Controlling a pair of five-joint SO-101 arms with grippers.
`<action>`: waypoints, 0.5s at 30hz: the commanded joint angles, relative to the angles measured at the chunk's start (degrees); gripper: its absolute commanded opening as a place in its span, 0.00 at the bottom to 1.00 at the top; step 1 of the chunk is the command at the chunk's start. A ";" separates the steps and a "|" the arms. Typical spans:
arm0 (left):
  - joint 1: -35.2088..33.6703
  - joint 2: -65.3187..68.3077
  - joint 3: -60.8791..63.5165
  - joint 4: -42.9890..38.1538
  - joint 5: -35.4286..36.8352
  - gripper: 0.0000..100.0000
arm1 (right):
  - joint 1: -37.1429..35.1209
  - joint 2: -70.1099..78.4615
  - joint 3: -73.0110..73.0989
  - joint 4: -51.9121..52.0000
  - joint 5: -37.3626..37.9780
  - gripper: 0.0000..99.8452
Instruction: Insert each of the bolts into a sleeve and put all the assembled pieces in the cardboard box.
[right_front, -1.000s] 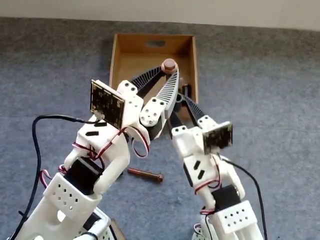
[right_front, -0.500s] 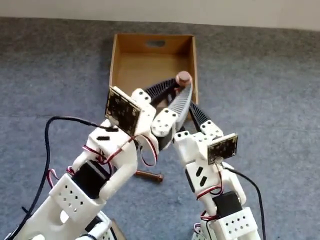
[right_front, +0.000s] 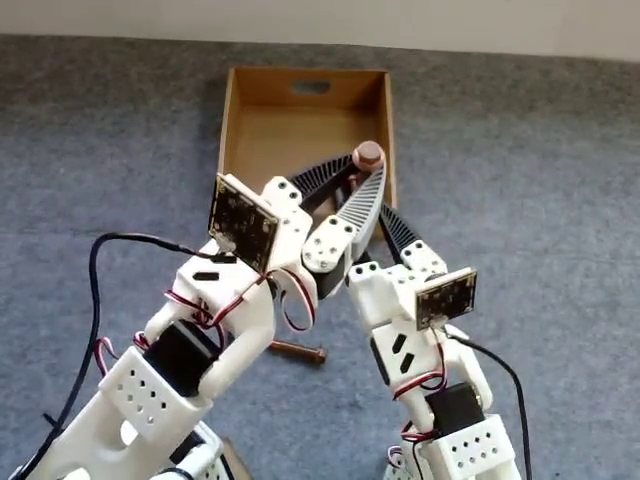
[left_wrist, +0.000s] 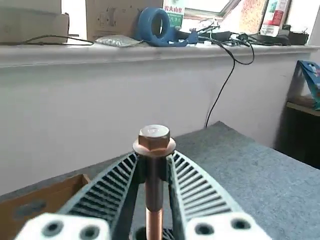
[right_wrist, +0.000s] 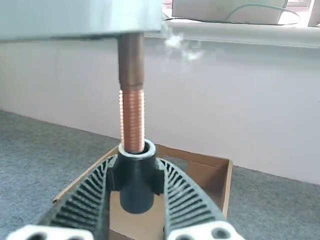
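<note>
Bolt (left_wrist: 154, 192), copper-coloured with flanged hex head up, pinched upright in left tool (left_wrist: 154, 162), threaded end inside mouth of black sleeve (right_wrist: 135, 187) gripped by right tool (right_wrist: 136, 170).

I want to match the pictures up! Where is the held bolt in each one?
High view: bolt, its head at the right wall of the box.
Left wrist view: bolt, upright between the left gripper fingers.
Right wrist view: bolt, threaded end entering the sleeve.
Shared landmark: the box.

Copper bolt (left_wrist: 154, 170) upright, tip in black sleeve (right_wrist: 136, 184); second bolt (right_front: 297, 350) lying flat.
</note>
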 joint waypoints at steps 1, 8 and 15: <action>-2.07 -1.01 -0.04 -4.04 -0.44 0.01 | -0.48 -0.92 -0.57 -1.19 0.62 0.01; -1.71 2.86 0.66 -5.36 -0.44 0.01 | -0.48 -0.92 -0.57 -1.19 0.62 0.01; -1.71 5.49 0.48 -5.89 -0.44 0.01 | -0.48 -1.01 0.84 -1.19 0.62 0.01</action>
